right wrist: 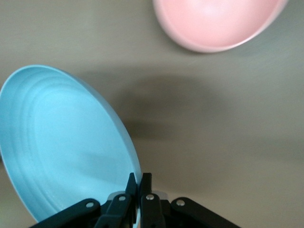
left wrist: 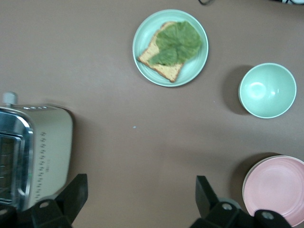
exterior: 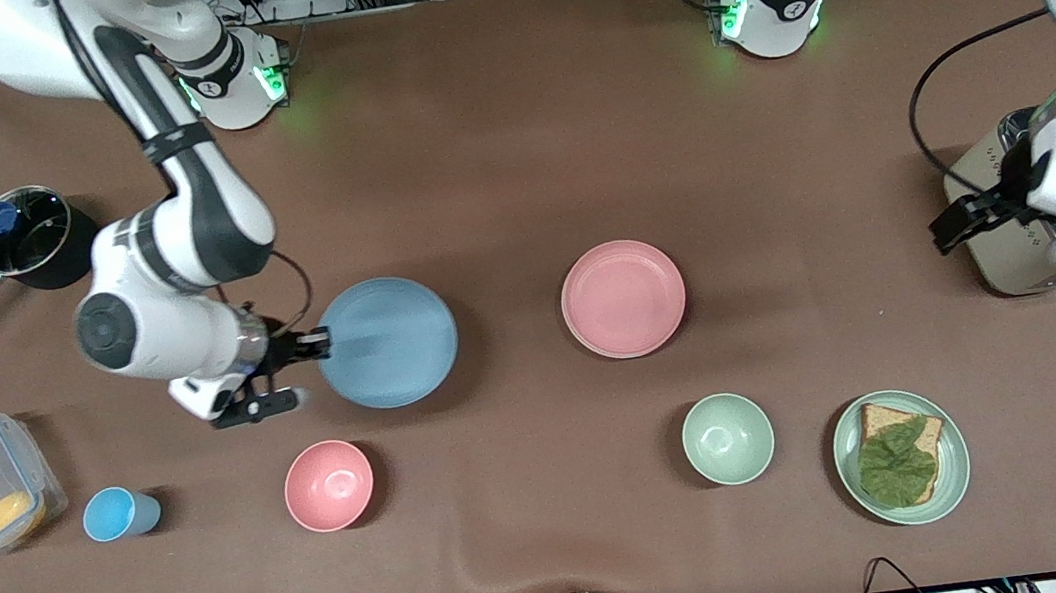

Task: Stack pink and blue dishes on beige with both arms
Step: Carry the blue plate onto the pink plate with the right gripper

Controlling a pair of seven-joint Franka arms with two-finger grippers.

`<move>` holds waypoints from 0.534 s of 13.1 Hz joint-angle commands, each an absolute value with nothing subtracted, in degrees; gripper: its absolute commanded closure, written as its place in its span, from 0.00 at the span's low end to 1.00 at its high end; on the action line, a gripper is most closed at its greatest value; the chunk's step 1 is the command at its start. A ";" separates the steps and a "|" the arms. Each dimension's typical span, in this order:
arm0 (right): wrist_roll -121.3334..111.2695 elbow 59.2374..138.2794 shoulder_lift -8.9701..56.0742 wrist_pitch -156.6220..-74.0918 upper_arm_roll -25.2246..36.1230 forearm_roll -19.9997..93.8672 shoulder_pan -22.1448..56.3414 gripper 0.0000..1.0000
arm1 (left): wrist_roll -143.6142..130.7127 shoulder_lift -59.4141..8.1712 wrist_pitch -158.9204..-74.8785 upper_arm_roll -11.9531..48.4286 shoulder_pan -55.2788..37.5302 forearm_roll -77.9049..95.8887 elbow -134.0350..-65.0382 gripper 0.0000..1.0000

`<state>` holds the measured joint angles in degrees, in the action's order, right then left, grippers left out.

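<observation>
The right pincer (right wrist: 138, 190) pinches the blue plate (exterior: 387, 341) by its rim — tilted, likely for carrying to the pink plate (exterior: 623, 298) — while the left pincer (left wrist: 137, 199) moves spread over the surface (exterior: 512, 167) beside the toaster (left wrist: 33, 152).

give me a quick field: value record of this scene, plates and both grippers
blue plate: rim pinched by right gripper, tilted off the table
pink plate: flat on table, toward the left arm's end; a second rim shows under it, colour unclear
left gripper: open, over bare table beside the toaster
stacking: blue not yet on pink
</observation>
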<state>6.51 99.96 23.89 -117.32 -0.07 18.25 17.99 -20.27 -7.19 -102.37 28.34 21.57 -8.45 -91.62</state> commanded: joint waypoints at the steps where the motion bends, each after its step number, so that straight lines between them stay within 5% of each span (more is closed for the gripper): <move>1: 17.62 100.55 23.20 -117.77 0.62 21.35 23.45 1.00 | -19.08 -5.63 -98.63 29.00 21.62 -8.71 -90.27 0.00; 3: 25.89 100.37 25.21 -121.88 0.62 25.55 28.19 1.00 | -19.51 -3.35 -97.65 26.65 20.05 -3.80 -88.69 0.00; 7: 38.81 96.26 30.31 -128.75 0.62 30.06 36.02 1.00 | -13.74 -1.23 -94.15 8.92 4.51 -2.81 -88.68 0.00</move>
<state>32.97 99.93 27.51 -127.25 -0.11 28.21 33.05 -18.01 -2.54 -97.30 16.13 10.17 -4.28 -88.73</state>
